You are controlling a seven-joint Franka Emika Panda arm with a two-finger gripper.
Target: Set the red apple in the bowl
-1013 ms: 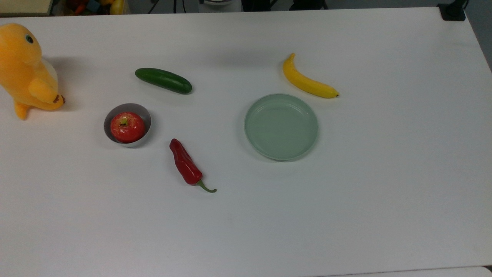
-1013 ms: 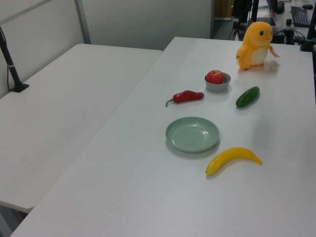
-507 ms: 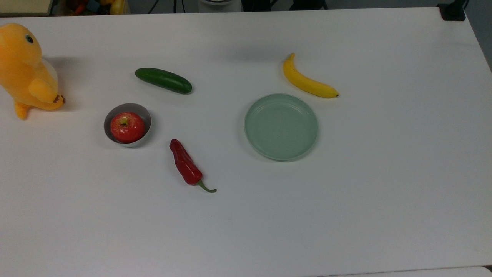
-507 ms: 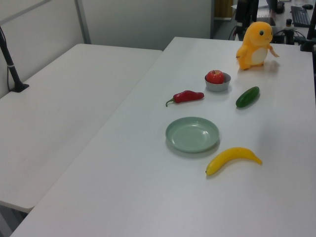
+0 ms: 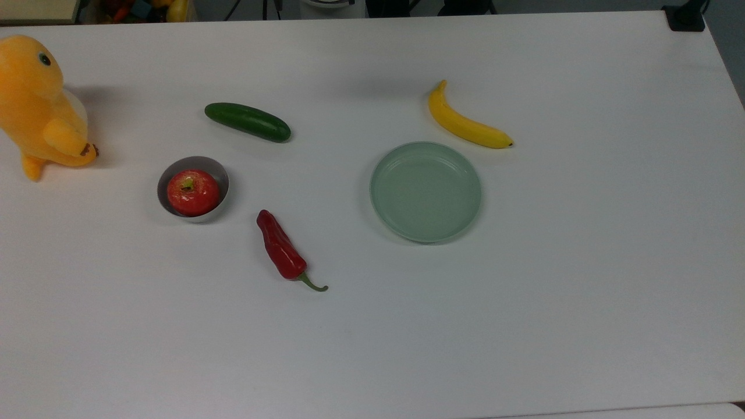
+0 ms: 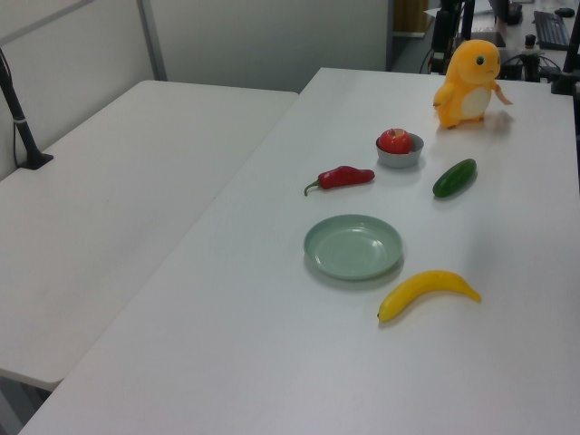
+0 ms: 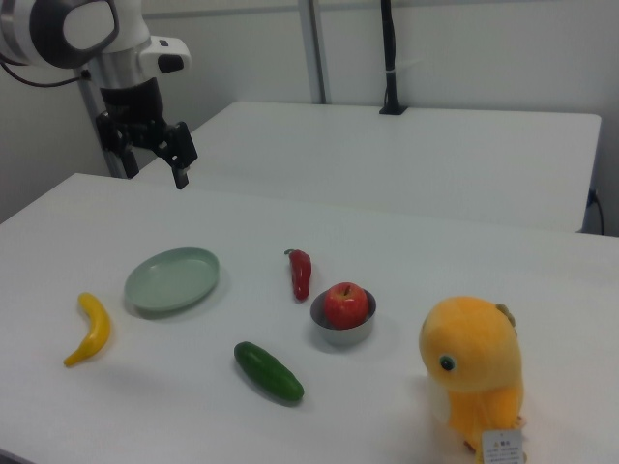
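Apple in bowl, gripper raised away

Red apple [image 5: 193, 192] sits inside the grey bowl [image 5: 219, 174] on the white table [image 5: 524, 320], between a chili [image 5: 281, 251] and a cucumber [image 5: 247, 121]. In the right view, the gripper [image 7: 166, 147] hangs above the table's far edge, fingers apart and holding nothing.

end effector [image 7: 174, 155] raised, pointing down

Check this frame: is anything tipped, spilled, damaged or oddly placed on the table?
Nothing stands out. The red apple sits upright in the bowl, the plate lies flat, and the claw hangs above the table, holding nothing.
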